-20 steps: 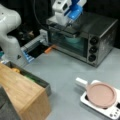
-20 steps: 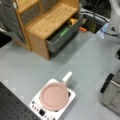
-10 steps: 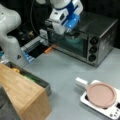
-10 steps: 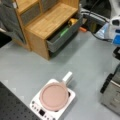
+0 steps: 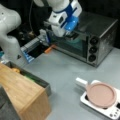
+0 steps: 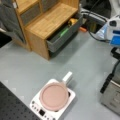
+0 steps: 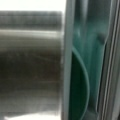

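Note:
A silver toaster oven (image 5: pixel 100 42) stands at the top right in a front view, and its corner shows at the bottom right (image 6: pixel 111 96) in a front view. Behind its glass door lies a teal rounded dish (image 5: pixel 78 44). My gripper (image 5: pixel 71 36), below the white and blue wrist, is right at the door's upper edge, touching or nearly touching it. The wrist view is filled by the oven's grey metal (image 7: pixel 30 62) and the glass with the teal dish (image 7: pixel 80 87) behind it; no fingers show there. Nothing is seen held.
A pink pan (image 5: pixel 101 95) with a white handle rests on a white cooker plate (image 6: pixel 35 106). A wooden cabinet (image 6: pixel 50 22) has an open grey drawer (image 6: pixel 62 37) holding green and yellow items. A small orange object (image 5: pixel 50 48) lies by the oven's left.
The arm has come down from above the oven, bringing my gripper to the top of the oven door. Pan, cabinet and drawer have not moved.

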Controlling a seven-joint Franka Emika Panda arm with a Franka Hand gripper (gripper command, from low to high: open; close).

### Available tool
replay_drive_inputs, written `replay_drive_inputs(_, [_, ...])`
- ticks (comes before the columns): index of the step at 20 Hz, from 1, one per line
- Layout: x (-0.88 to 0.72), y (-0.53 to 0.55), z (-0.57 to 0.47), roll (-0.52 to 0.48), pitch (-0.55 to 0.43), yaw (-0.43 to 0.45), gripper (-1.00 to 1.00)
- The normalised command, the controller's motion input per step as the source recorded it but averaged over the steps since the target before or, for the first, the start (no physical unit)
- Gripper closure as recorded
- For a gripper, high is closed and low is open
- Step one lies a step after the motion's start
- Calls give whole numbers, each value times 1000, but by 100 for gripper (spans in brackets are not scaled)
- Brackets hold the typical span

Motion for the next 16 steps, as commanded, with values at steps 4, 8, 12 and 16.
replay_drive_inputs(4, [-225,-599,-360,234,-131,107,-100])
replay_drive_inputs(8, [-246,-513,-347,242,-103,98,-100])
replay_drive_inputs(12, [-210,-273,-287,209,-101,60,-100])
replay_drive_inputs(16, [-118,-39,-205,178,-110,31,-100])
